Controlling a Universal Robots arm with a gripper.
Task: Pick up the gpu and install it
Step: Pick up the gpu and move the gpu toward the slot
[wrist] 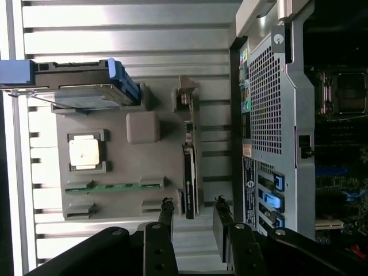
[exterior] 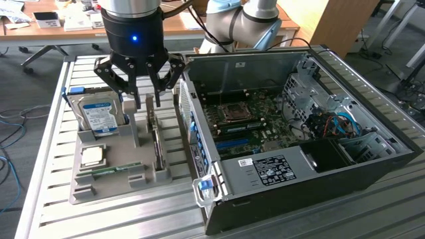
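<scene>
Gpu (wrist: 188, 167) stands on edge in the grey holder (exterior: 118, 149) beside the computer case (exterior: 319, 181); your gripper (exterior: 147, 95) hangs above it, half open and empty; I judge it light, stiff, fragile; take its flat faces.

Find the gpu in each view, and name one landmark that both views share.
Exterior view: the gpu stands on edge in the grey holder, between the square silver chip and the computer case.
Wrist view: the gpu shows edge-on between the same two.
Shared landmark: the square silver chip.
</scene>
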